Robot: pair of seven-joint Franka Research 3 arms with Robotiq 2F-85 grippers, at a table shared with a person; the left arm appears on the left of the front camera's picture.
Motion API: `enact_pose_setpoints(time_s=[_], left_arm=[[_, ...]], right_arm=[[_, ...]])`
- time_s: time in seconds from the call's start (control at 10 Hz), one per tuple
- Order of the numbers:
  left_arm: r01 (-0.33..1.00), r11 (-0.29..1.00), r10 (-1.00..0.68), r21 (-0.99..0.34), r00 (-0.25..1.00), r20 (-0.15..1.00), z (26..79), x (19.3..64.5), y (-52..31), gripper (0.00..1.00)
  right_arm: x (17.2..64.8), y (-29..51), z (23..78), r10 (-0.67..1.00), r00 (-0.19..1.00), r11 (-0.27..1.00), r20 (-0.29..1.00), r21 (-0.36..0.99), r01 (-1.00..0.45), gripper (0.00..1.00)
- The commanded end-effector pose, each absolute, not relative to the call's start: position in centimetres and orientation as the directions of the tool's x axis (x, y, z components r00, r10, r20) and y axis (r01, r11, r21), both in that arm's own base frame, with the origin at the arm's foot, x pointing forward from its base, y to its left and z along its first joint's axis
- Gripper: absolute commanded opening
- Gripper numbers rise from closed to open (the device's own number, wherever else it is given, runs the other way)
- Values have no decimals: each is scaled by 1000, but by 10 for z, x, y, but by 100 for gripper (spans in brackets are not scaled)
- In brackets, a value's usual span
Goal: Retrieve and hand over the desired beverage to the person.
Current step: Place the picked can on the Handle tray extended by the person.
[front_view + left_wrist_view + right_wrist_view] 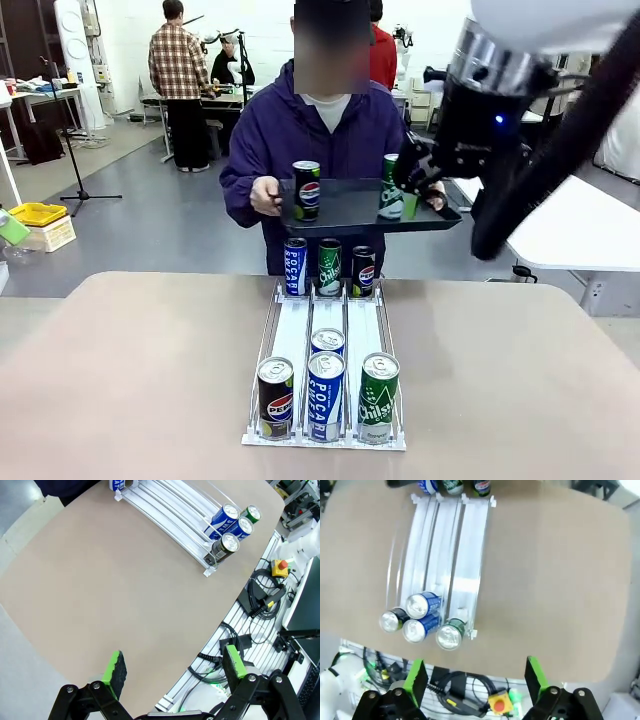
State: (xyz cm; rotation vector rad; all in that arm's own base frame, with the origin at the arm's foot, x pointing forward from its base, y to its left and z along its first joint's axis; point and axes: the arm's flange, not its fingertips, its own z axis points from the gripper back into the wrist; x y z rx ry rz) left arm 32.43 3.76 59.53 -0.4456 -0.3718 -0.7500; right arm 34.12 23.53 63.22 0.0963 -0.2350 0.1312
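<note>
Left wrist view gives you the left gripper (pixel 172 667) with its green-padded fingers (pixel 115 669) spread wide and nothing between them, hovering over the near edge of the rounded tan table (pixel 100 595). Beneath the gap you have bare tabletop on one side and the table rim with dangling black cables (pixel 260 600) on the other. The white three-lane can rack (pixel 165 512) lies well apart from those fingers, with broad open surface between.

Right wrist view shows you the right gripper (pixel 472 677) equally released, green pads (pixel 416 677) parted and empty, looking straight down from high above the rack (pixel 445 555). Four cans bunch at the rack's near end: a black Pepsi can (pixel 276 398), two blue Pocari cans (pixel 325 395), one behind the other, and a green Chilsung can (pixel 378 397). You have plenty of bare table to the rack's right.

From the front, the right arm's black wrist (pixel 470 120) hangs raised in the upper right, in front of the black tray (pixel 350 210) that the person in the dark purple jacket (pixel 290 130) holds with both hands beyond the far edge. A Pepsi can (pixel 306 190) and a green can (pixel 391 187) stand upright on that tray. Three more cans (pixel 329 267) stand at the rack's far end.
</note>
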Motion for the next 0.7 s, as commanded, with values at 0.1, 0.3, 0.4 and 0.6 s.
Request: enact_pose_setpoints(time_s=[0.1,0.3,0.4,0.6], left_arm=[[730,635,-572,-254,665,480,596,324,40,100],[730,635,-572,-254,665,480,596,324,40,100],[730,635,-572,-254,665,480,596,324,40,100],[730,635,-572,-254,665,480,596,324,40,100]], right_arm=[[341,235,632,118,964,987,238,80,-141,100],[341,235,632,118,964,987,238,80,-141,100],[341,235,632,118,964,987,238,80,-141,100],[341,235,632,118,964,987,238,80,-141,100]])
